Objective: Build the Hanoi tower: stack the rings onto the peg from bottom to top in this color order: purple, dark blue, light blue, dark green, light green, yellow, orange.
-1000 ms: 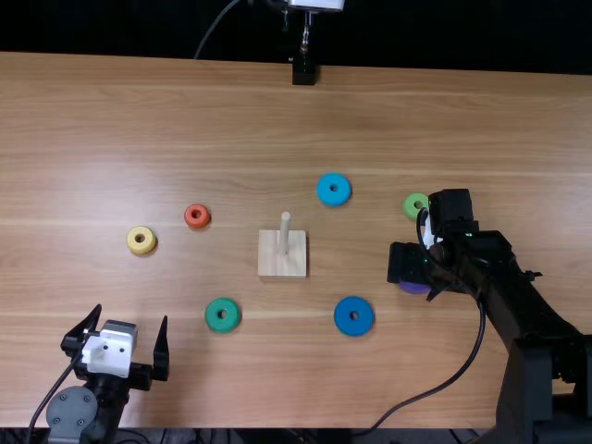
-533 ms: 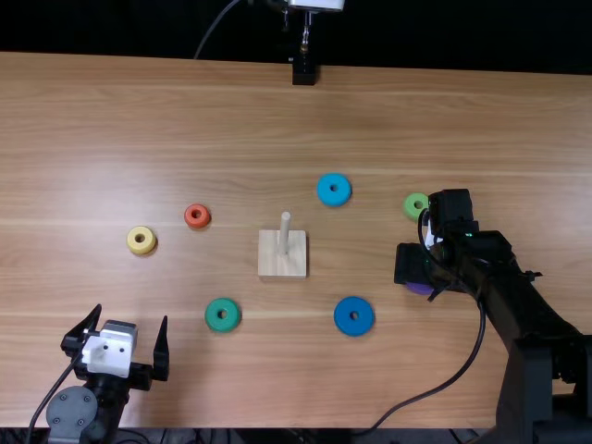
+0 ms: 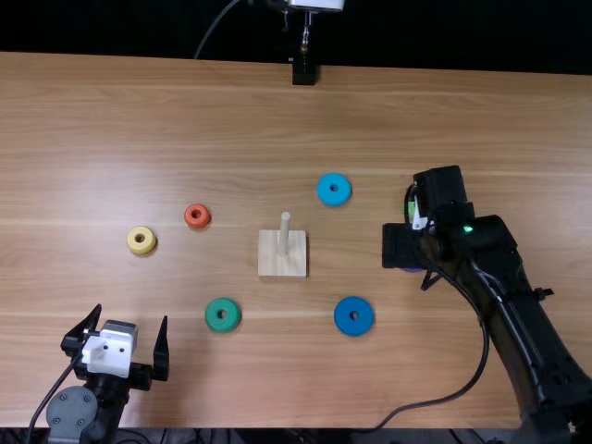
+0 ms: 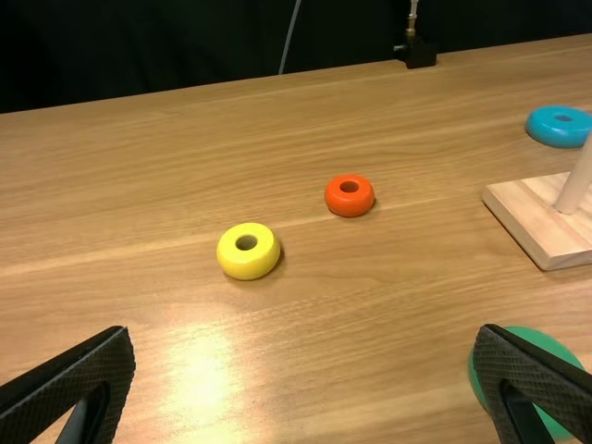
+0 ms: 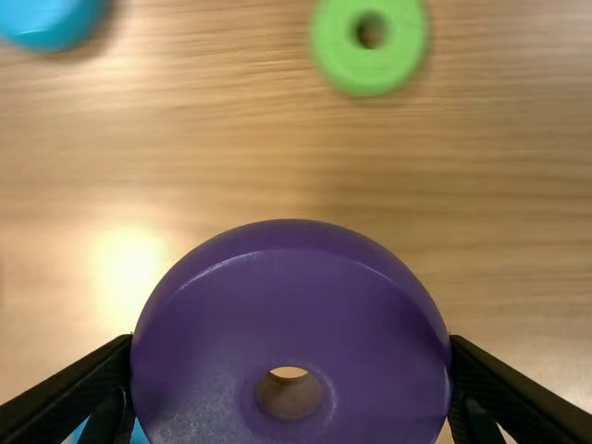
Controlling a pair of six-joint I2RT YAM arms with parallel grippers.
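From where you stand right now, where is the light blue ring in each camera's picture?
Top view: the light blue ring lies beyond the wooden base and right of it.
Left wrist view: the light blue ring sits just past that same base.
Right wrist view: the light blue ring, partly cut off, lies apart from the light green ring.
Shared landmark: the wooden table.

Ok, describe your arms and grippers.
The left arm and right arm are black, each with a black cable. The left has a round grey joint cover, its gripper a whitish plate and textured black fingers; the right shows a small green light.
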